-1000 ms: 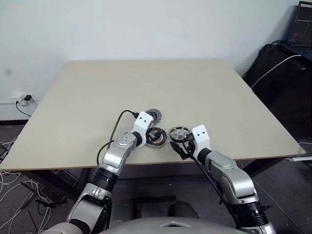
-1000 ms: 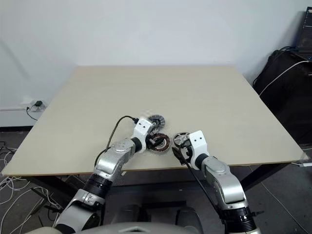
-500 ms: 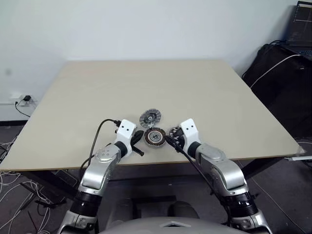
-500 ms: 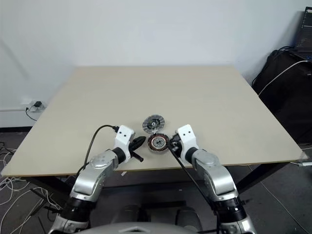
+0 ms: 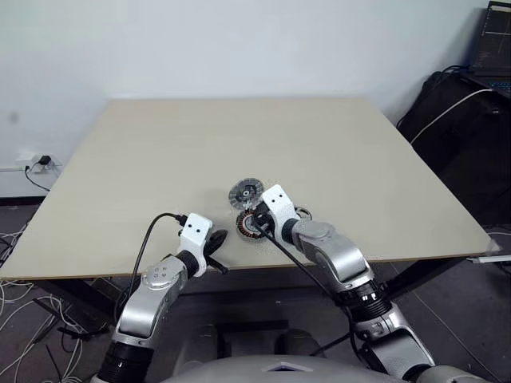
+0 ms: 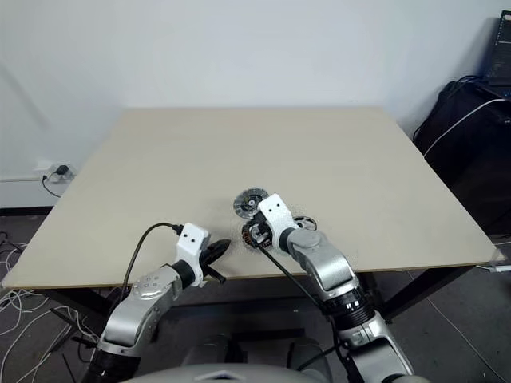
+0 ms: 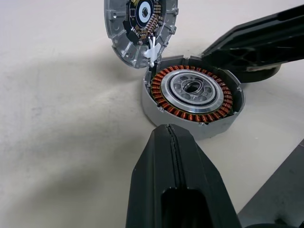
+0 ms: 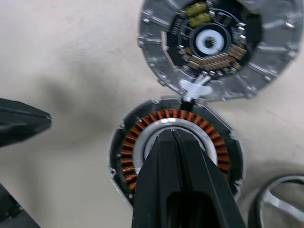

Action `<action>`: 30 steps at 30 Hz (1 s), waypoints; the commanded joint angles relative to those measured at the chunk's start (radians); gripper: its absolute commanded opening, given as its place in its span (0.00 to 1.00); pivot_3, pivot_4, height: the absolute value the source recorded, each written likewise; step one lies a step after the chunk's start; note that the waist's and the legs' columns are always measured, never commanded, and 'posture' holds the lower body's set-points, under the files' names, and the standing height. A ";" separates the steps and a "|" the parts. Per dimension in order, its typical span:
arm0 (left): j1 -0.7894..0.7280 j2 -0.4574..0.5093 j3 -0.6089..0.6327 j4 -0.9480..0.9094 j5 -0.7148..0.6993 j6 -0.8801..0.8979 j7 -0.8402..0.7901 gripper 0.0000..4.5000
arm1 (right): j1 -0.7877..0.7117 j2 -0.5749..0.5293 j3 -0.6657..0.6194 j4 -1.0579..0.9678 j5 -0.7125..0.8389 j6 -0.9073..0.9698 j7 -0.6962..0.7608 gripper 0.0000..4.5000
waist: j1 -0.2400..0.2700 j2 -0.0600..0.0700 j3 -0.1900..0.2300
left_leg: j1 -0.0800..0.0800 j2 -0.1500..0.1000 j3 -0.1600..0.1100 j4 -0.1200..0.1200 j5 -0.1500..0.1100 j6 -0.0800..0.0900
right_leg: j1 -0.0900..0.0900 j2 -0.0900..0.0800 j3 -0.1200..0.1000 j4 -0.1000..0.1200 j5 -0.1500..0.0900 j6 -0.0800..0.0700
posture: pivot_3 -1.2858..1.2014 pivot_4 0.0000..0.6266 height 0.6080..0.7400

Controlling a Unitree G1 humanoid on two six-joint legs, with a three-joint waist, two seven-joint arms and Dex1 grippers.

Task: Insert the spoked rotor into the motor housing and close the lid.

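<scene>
Right wrist view has our right pincer (image 8: 173, 142) closed and empty over the open motor housing (image 8: 133, 142), the left pincer (image 7: 173, 142) likewise shut on nothing, the lid (image 8: 213, 47) beside it on the bench (image 5: 160, 144), so we judge that seating the spoked rotor (image 8: 280, 202), lying just beside, is still to do, and next we must open and grasp it.

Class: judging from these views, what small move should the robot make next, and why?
Probably open the right gripper, now shut above the motor housing, and shift it to the spoked rotor lying unheld on the table beside the housing. The housing is empty, the lid off.

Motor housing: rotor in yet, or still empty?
Empty. The round copper-wound motor housing shows bare windings round its pale centre; the dark-rimmed spoked rotor lies on the table beside it, and the grey ribbed lid is off.
</scene>
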 commanded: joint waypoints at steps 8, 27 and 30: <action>0.008 0.005 -0.016 -0.048 0.011 -0.046 0.016 0.00 | -0.074 0.043 0.006 0.099 -0.044 -0.061 0.001 0.01 | -0.001 0.000 0.000 | 0.000 0.000 0.001 0.000 0.000 0.000 | 0.000 0.000 0.000 0.000 0.000 0.000 | 0.52 0.00 1.00; 0.006 0.003 -0.033 -0.038 0.008 -0.059 0.029 0.00 | -0.029 0.025 -0.022 0.101 -0.057 -0.064 0.007 0.01 | 0.000 0.000 0.000 | 0.000 0.000 0.001 -0.001 0.000 0.000 | -0.001 0.000 0.000 0.000 0.000 0.000 | 0.52 0.00 1.00; 0.006 0.004 -0.032 -0.037 0.007 -0.057 0.029 0.00 | -0.016 0.022 -0.018 0.091 -0.058 -0.058 0.008 0.01 | -0.001 0.001 0.000 | -0.001 0.000 0.001 -0.001 0.000 0.000 | -0.001 0.000 0.001 0.000 0.000 0.000 | 0.52 0.00 1.00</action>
